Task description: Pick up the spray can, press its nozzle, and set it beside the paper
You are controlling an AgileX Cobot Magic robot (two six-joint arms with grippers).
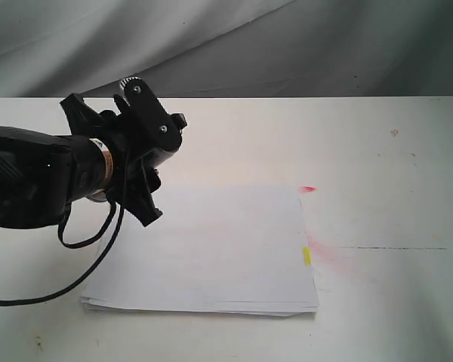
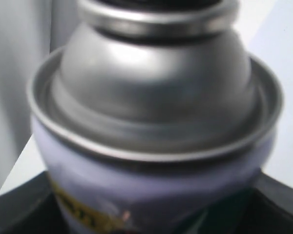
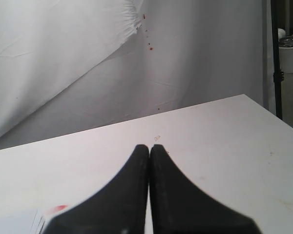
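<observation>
The spray can (image 2: 151,146) fills the left wrist view: a silver dome above a pale label, blurred by closeness. Black fingers (image 2: 19,209) press on both sides of it, so my left gripper (image 2: 151,214) is shut on the can. The nozzle is cut off at the frame edge. In the exterior view my left gripper (image 1: 155,151) hovers over the paper's far left corner, and its black body hides the can. The paper (image 1: 211,249) lies flat with its yellow tab (image 1: 306,256) on the right edge. My right gripper (image 3: 149,148) is shut on nothing above bare table.
A red spot (image 1: 308,188) and a pink smear (image 1: 332,256) mark the white table (image 1: 392,188) right of the paper. The left arm's black cable (image 1: 75,279) loops down over the table. A grey cloth backdrop (image 1: 287,45) hangs behind the far edge.
</observation>
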